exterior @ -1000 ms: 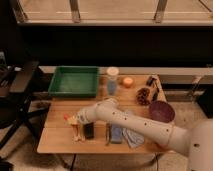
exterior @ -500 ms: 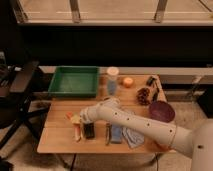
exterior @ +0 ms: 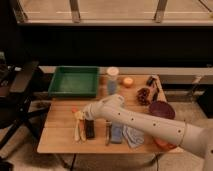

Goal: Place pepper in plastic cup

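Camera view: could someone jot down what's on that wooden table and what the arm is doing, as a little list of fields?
surface: wooden table
end effector: shut, low over the table's left part, holding the pepper
pepper: small red-orange piece held above the table, partly hidden by the end effector
banana: pale yellow, just in front of the pepper
plastic cup: upright at the back, right of the green tray
purple bowl: right side
pepper in cup: not yet

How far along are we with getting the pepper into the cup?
Early. Done: the gripper has reached the pepper at the table's left side, shut. In hand: it holds the pepper. Left: carrying it to the cup behind and dropping it in.
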You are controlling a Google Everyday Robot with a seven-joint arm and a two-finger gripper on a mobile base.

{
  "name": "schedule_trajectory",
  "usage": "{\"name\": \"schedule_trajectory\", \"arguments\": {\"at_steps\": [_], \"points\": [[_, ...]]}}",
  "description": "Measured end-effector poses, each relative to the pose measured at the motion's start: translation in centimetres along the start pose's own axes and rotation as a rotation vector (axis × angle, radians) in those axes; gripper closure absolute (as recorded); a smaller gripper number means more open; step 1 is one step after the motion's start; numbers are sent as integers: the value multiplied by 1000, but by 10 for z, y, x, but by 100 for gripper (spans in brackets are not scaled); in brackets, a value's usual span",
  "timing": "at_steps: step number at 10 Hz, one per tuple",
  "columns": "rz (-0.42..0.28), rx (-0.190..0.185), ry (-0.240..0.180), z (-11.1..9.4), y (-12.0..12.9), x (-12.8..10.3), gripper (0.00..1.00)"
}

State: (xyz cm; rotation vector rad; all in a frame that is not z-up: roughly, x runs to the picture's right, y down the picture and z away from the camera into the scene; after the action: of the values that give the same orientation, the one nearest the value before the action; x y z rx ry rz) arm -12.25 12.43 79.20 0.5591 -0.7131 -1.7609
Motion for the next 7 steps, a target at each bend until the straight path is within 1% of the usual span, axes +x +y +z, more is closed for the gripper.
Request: {"name": "schedule_trajectory", "arguments": {"at_steps": [1, 2, 4, 5, 7], "points": [[20, -42, 6, -16, 11, 4, 98], [40, -63, 9, -25, 19, 4, 98], [121, -113, 25, -44, 52, -8, 98], [153, -123, 33, -49, 64, -12, 98], [206, -130, 51, -53, 83, -21, 98]]}}
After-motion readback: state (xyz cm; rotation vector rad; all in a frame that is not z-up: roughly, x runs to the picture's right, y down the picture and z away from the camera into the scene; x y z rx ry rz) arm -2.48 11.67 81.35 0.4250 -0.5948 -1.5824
